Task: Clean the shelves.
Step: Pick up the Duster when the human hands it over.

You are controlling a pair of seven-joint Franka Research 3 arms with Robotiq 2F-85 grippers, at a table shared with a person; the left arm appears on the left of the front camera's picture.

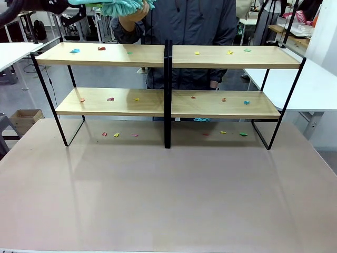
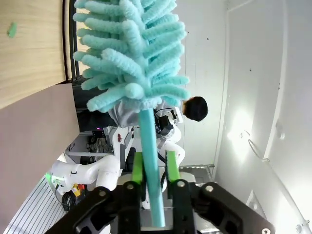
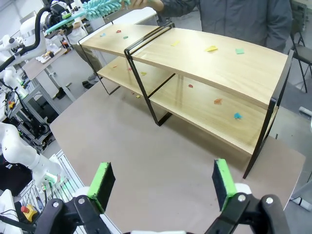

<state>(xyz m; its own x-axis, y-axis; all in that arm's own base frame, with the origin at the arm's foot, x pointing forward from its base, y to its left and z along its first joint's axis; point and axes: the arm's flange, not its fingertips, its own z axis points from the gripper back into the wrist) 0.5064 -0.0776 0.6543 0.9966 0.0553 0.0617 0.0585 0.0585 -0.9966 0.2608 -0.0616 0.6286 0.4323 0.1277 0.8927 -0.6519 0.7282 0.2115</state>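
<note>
The shelves (image 1: 221,58) stand across the far half of the table, two tiers of light wood in a black frame, also seen in the right wrist view (image 3: 219,63). Several small coloured paper scraps (image 1: 101,48) lie on both boards and on the table under them. My left gripper (image 2: 152,168) is shut on the handle of a teal fluffy duster (image 2: 131,53). The duster's head (image 1: 124,6) is high above the shelves' upper left board, where a person's hand (image 1: 134,15) touches it. My right gripper (image 3: 163,185) is open and empty, above the table in front of the shelves.
The brown table (image 1: 168,200) stretches bare between me and the shelves. The person (image 1: 189,26) stands right behind the shelves. White tables (image 1: 316,84) flank both sides, and a cardboard box (image 1: 26,117) sits on the floor at the left.
</note>
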